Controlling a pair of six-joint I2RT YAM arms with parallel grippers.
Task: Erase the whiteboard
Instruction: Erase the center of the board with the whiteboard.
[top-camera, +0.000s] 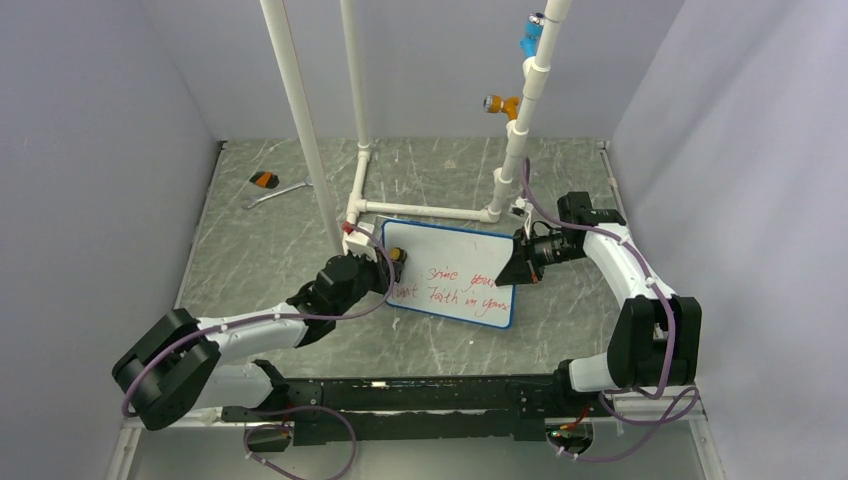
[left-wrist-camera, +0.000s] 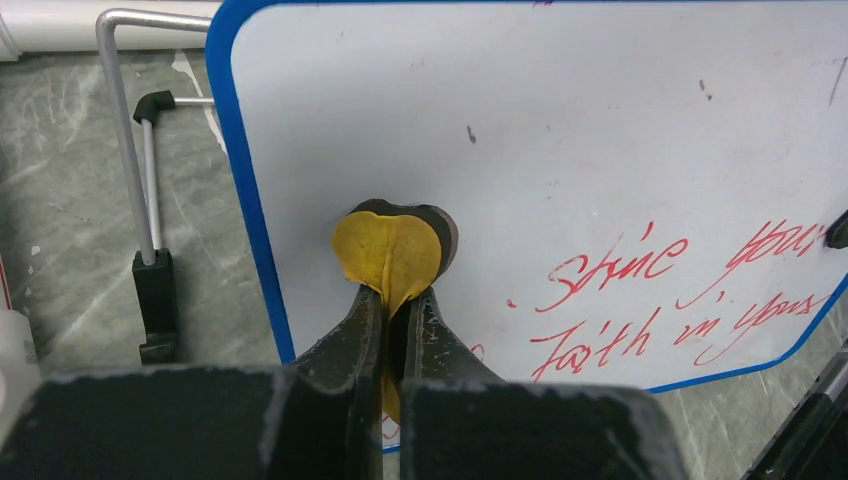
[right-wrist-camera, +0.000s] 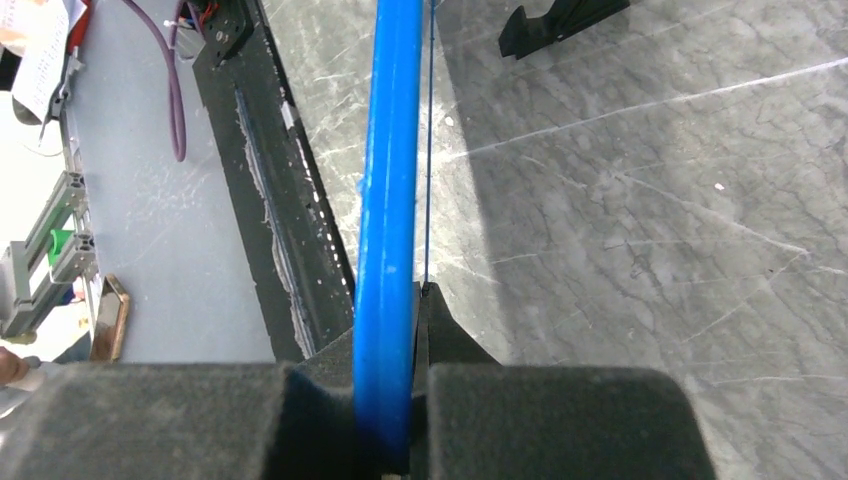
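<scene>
left fingers (left-wrist-camera: 370, 318) pinching shut on a yellow pad (left-wrist-camera: 386, 248) at the left side of the whiteboard (top-camera: 455, 250), right fingers (right-wrist-camera: 428, 318) clamping its thin blue frame, whiteboard sitting mid-counter (top-camera: 270, 260) (red handwriting crossing its lower white face), white pipe frame (top-camera: 425, 211) standing just behind

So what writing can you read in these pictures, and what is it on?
"Shine your" (first word unsure): red handwriting, upper line on the whiteboard.
"Faith in yours": lower line, same board.
Printed sheet in the right wrist view's corner: too blurred to read.
</scene>
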